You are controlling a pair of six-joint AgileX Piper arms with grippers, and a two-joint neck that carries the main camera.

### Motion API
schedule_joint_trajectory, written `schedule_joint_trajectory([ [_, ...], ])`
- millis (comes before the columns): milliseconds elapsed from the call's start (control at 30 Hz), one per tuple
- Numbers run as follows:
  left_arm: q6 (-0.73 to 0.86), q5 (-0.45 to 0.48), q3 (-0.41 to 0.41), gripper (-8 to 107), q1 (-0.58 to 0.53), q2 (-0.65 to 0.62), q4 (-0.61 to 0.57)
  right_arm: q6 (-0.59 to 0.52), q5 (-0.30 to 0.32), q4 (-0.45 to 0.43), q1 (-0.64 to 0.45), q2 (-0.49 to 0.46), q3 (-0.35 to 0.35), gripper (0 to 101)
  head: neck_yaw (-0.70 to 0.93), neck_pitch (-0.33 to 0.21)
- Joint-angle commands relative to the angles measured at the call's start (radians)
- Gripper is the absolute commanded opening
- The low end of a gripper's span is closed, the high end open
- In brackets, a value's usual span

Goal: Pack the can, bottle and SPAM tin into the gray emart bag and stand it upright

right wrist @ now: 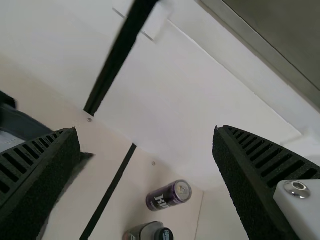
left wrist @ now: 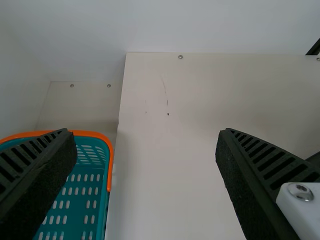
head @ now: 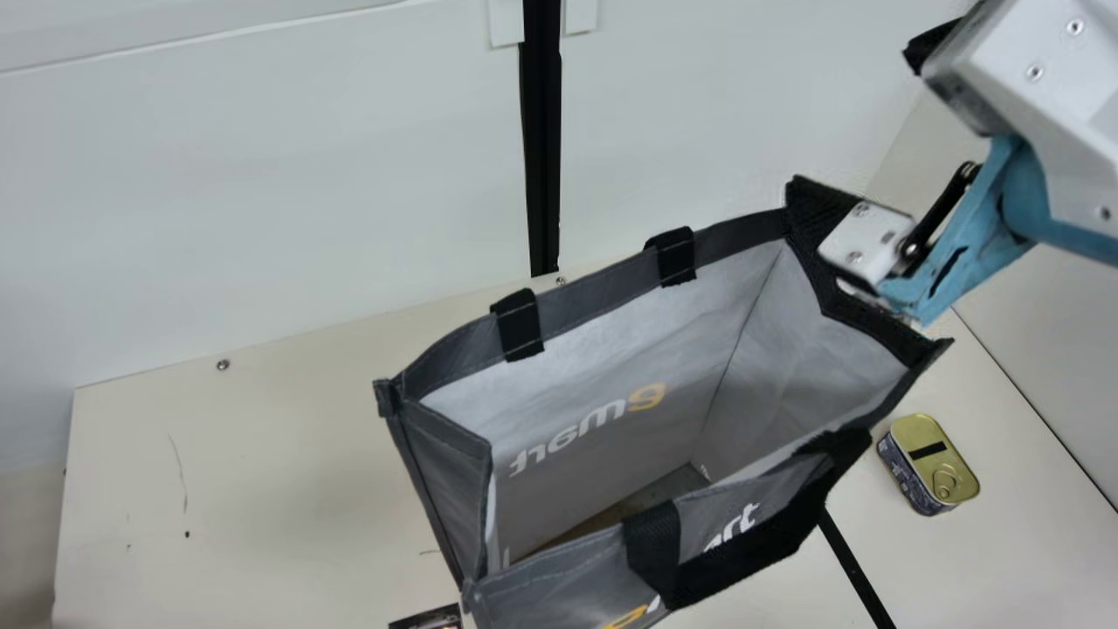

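The gray emart bag [head: 603, 306] stands with its mouth spread in the main view, and inside it part of the floor shows. My right gripper [head: 865, 240] is at the bag's right rim; in the right wrist view the same gripper [right wrist: 146, 131] is open, one finger overlapping the bag [right wrist: 25, 126]. Right of the bag lies the tin [head: 928, 463], gold lid up. A purple can [right wrist: 169, 195] stands near the back wall in the right wrist view, beside the dark-capped bottle [right wrist: 149, 232], which the view's edge cuts off. My left gripper [left wrist: 145, 131] is open, nothing between its fingers.
A teal basket with an orange rim [left wrist: 109, 150] stands beside the table [left wrist: 165, 165] in the left wrist view. A small dark printed item [head: 428, 618] pokes in at the main view's bottom edge. White walls rise behind the table.
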Motion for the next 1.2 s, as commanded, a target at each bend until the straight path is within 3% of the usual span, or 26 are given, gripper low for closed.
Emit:
schedule_joint_trajectory([
  [0, 0.000, 0.000, 0.000, 90, 0.000, 0.000, 0.000, -0.003, 0.001, 0.027, -0.073, 0.017, -0.004, 95, -0.002, -0.021],
  [333, 0.000, 0.000, 0.000, 90, 0.000, 0.000, 0.000, 0.027, 0.001, 0.024, -0.162, 0.067, 0.011, 95, -0.002, -0.021],
  [1167, 0.000, 0.000, 0.000, 90, 0.000, 0.000, 0.000, 0.214, 0.001, -0.067, -0.205, 0.077, 0.244, 95, -0.002, -0.021],
])
